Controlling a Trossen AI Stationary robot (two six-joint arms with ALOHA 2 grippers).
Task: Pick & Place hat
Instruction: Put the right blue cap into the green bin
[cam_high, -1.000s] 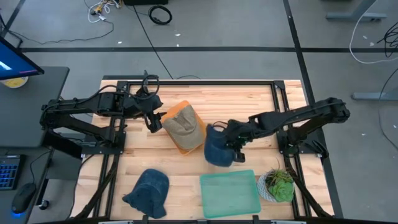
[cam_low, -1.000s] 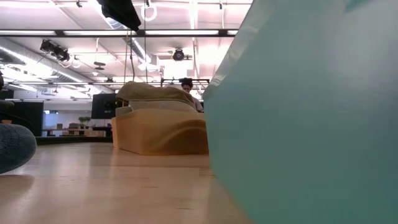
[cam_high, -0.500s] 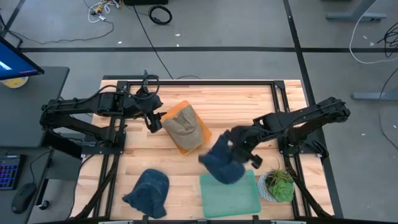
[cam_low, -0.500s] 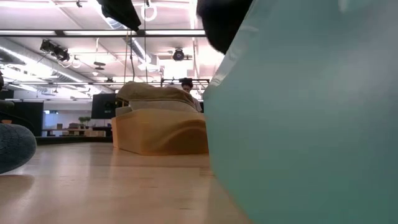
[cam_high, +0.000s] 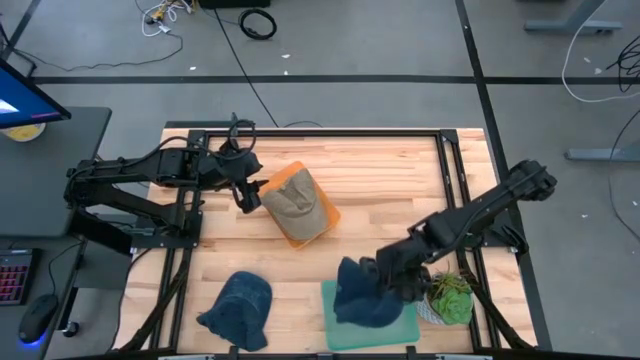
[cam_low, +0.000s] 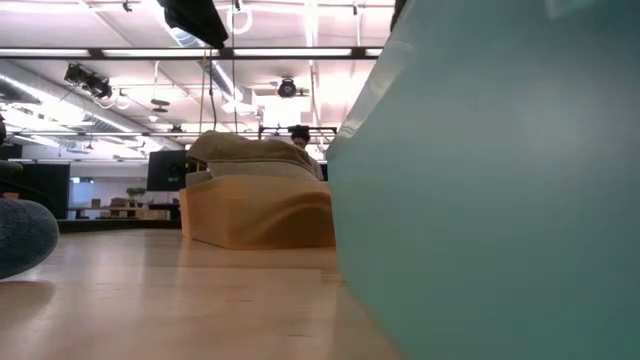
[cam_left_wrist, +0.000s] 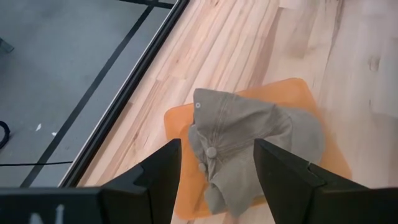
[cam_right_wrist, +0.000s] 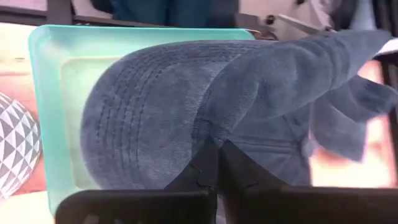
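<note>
I see the right gripper pinching the blue hat over the green tray, near right. The left gripper, fingers half open, hovers beside the khaki hat.

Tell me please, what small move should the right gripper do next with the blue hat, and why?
Probably open and let go. The right gripper is shut on the blue hat, which already lies over the green tray, its brim inside the rim in the right wrist view. The left gripper waits by the tan hat.
</note>
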